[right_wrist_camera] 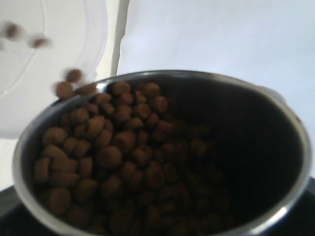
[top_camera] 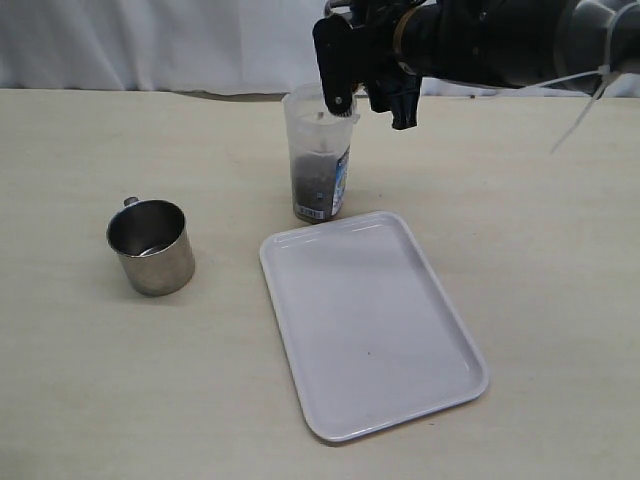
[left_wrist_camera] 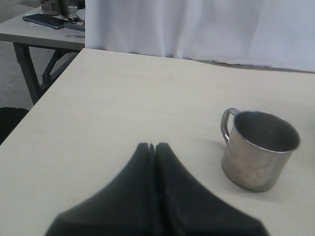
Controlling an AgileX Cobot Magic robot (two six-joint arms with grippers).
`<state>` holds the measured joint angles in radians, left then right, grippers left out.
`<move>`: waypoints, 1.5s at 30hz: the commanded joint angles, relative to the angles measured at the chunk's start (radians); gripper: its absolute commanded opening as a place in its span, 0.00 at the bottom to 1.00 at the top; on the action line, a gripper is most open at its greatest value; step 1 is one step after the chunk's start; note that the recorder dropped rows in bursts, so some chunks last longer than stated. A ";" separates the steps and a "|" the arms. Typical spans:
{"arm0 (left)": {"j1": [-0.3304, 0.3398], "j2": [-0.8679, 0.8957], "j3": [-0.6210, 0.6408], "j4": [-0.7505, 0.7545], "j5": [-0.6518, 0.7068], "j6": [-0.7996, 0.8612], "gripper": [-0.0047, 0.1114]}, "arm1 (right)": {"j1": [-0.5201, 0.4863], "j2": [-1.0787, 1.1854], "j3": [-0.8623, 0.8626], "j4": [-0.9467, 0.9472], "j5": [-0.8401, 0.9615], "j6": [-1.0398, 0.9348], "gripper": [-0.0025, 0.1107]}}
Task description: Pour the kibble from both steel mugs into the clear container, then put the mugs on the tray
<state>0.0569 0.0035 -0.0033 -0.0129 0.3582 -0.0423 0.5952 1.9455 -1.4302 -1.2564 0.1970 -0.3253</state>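
My right gripper hangs over the clear container, shut on a steel mug that is tipped toward it. Kibble partly fills that mug, and a few pellets are spilling over the edge. The container is upright behind the tray and holds a dark column of kibble. The second steel mug stands upright on the table at the left and looks empty; it also appears in the left wrist view. My left gripper is shut on nothing, a short way from that mug.
The white tray lies flat at centre right with nothing on it. A white curtain closes off the back of the table. A side table with small items stands beyond the table's left edge.
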 commanded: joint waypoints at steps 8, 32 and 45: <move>-0.005 -0.003 0.003 0.002 -0.012 0.001 0.04 | 0.001 -0.007 -0.010 -0.017 -0.077 -0.064 0.07; -0.005 -0.003 0.003 0.002 -0.012 0.001 0.04 | 0.001 -0.007 -0.010 -0.019 -0.076 -0.184 0.07; -0.005 -0.003 0.003 0.002 -0.010 0.001 0.04 | 0.001 -0.007 -0.010 -0.019 -0.076 -0.241 0.07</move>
<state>0.0569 0.0035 -0.0033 -0.0129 0.3582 -0.0423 0.5952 1.9455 -1.4302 -1.2642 0.1321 -0.5554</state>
